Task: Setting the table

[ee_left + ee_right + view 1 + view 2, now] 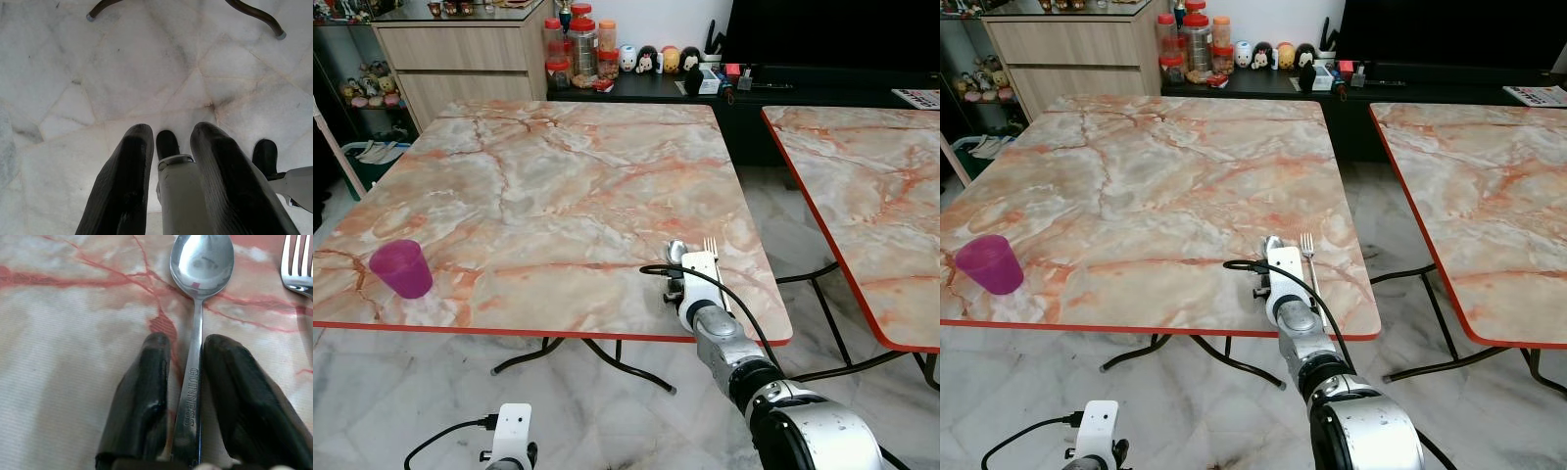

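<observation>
A silver spoon (200,264) lies on the marble table (558,176) near its front right corner, bowl pointing away from me. My right gripper (188,345) rests low over the table, open around the spoon's handle, which runs between the two fingers. A silver fork (710,245) lies just right of the spoon, parallel to it. A purple cup (401,267) stands upright near the front left edge. My left gripper (171,132) hangs idle below table height over the floor, fingers apart and holding nothing.
A second marble table (871,176) stands to the right across a narrow gap. Curved metal table legs (607,357) rest on the pale floor under the front edge. A wooden cabinet (460,59) and jars (578,49) line the far wall.
</observation>
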{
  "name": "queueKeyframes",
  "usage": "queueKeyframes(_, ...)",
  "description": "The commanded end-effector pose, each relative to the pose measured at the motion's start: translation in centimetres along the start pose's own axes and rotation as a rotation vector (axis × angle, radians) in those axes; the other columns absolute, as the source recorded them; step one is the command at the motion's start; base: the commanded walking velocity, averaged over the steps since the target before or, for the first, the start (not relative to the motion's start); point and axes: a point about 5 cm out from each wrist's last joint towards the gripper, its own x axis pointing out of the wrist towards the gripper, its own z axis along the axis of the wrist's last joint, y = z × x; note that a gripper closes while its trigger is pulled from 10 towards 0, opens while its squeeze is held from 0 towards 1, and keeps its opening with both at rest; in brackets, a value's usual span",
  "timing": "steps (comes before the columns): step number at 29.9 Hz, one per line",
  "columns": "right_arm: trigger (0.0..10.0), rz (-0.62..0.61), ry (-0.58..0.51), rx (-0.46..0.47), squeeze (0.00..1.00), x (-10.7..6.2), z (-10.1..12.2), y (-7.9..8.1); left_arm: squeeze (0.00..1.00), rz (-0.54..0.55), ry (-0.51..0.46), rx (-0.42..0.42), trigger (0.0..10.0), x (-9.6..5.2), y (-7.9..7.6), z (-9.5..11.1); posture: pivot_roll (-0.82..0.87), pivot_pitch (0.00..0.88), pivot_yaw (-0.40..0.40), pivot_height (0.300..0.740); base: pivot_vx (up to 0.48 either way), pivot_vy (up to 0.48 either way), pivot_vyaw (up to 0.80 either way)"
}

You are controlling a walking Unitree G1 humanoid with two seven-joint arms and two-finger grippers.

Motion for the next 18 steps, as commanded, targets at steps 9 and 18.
queueKeyframes(9, 0.0, -0.019, 0.035, -0.003, 0.0, -0.13, -0.91, -0.74, 0.0, -0.03, 0.01, 0.01, 10.0, 0.06, -0.51, 0.12, -0.09, 0.0, -0.019, 0.74, 0.0, 0.0, 0.0)
queueKeyframes(18, 0.0, -0.002, -0.002, 0.006, 0.0, -0.14, -0.6, -0.53, 0.0, -0.028, 0.007, 0.017, 10.0, 0.08, -0.39, 0.24, -0.1, 0.0, -0.009, 0.74, 0.0, 0.0, 0.0)
